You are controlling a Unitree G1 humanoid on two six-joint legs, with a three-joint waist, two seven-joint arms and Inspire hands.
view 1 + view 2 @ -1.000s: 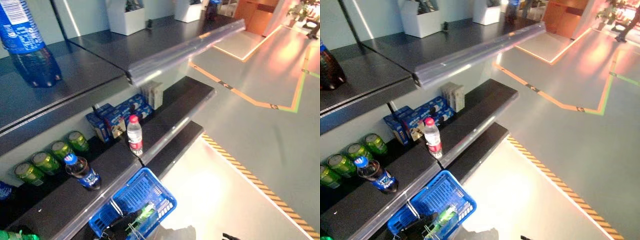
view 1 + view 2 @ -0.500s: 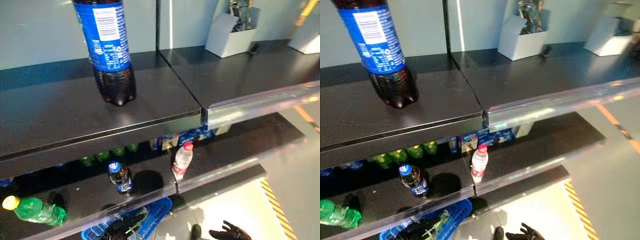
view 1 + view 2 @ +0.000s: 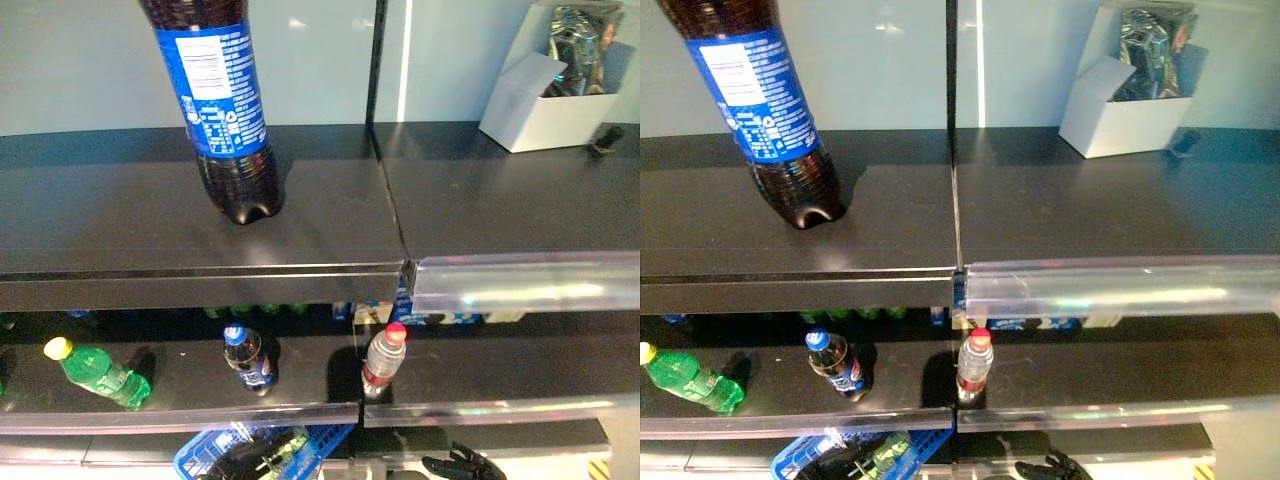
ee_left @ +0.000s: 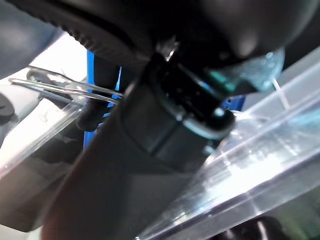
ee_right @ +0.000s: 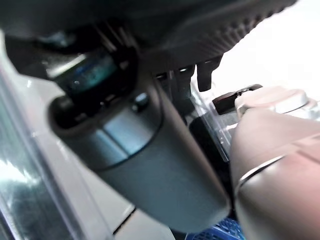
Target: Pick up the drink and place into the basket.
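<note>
Robot faced the shelves, basket in hand, no drink picked yet.

The blue basket (image 3: 205,462) hung just below the lower shelf (image 3: 300,395), and the left hand (image 3: 240,462) appeared curled round its wire handle. The right hand (image 3: 462,465) hung empty below the same shelf, fingers spread loosely. On that shelf stood a small cola bottle (image 3: 247,358) and a clear water bottle (image 3: 381,360); a green bottle (image 3: 95,371) stood upright toward its left. A big cola bottle (image 3: 221,110) stood on the shelf above. This looked like the approach step; next the right hand would need to rise to the shelf front and close round one drink.
</note>
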